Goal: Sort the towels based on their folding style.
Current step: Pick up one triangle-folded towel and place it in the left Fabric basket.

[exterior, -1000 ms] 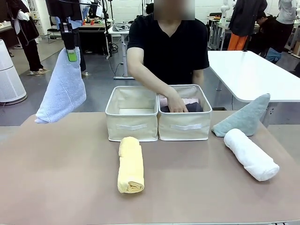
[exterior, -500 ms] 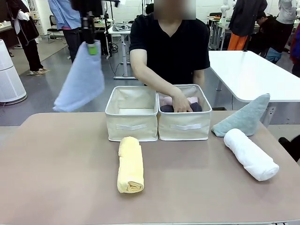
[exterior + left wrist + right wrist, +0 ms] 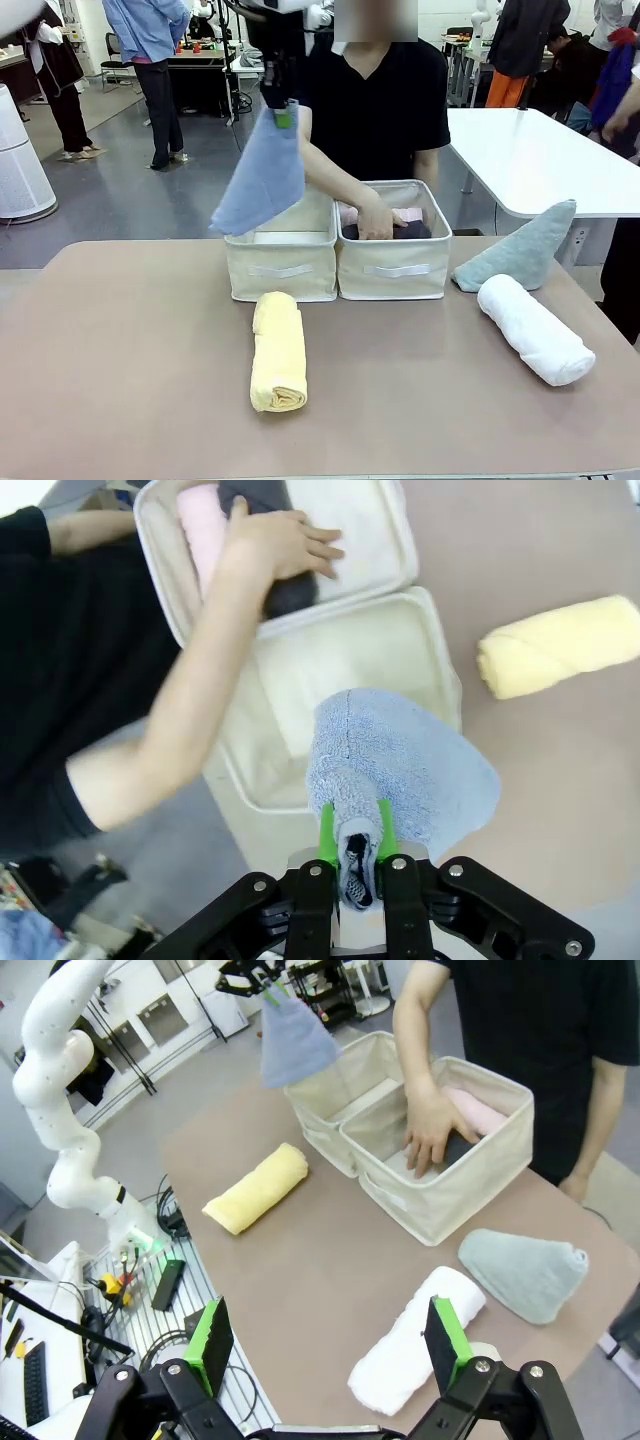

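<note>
Left claw (image 3: pixel 354 830): pressed together on the pointed tip of the light blue towel (image 3: pixel 262 180), green pads pinching the cloth; the cone hangs free below it, wide end down.
Right claw (image 3: pixel 328 1342): spread wide, holding nothing, high above the bench (image 3: pixel 130 350).
What changed: a second ago the left arm held this cone out to the left of the baskets; it has since swung toward the middle, and the cone now hangs above the left basket (image 3: pixel 280 268).
Left wrist view: the cone's wide end covers one corner of that basket's rim — part over the opening, part over the bench beside it.
Left basket: no towel visible inside.
Right basket (image 3: pixel 395 270): pink towel (image 3: pixel 405 214) and dark grey towel (image 3: pixel 415 230), both rolls, with the person's hand (image 3: pixel 378 222) resting on them, as it did a second ago.
On the bench: yellow towel (image 3: pixel 278 350), a roll, in front of the baskets; white towel (image 3: pixel 535 328), a roll, to the right; grey-blue towel (image 3: pixel 520 250), a cone, just behind it beside the right basket.
Meaning for the task: rolls look bound for the right basket and cones for the left, so this cone is likely near its drop — a little more travel over the opening seems wise first.
Left to do: three towels.
</note>
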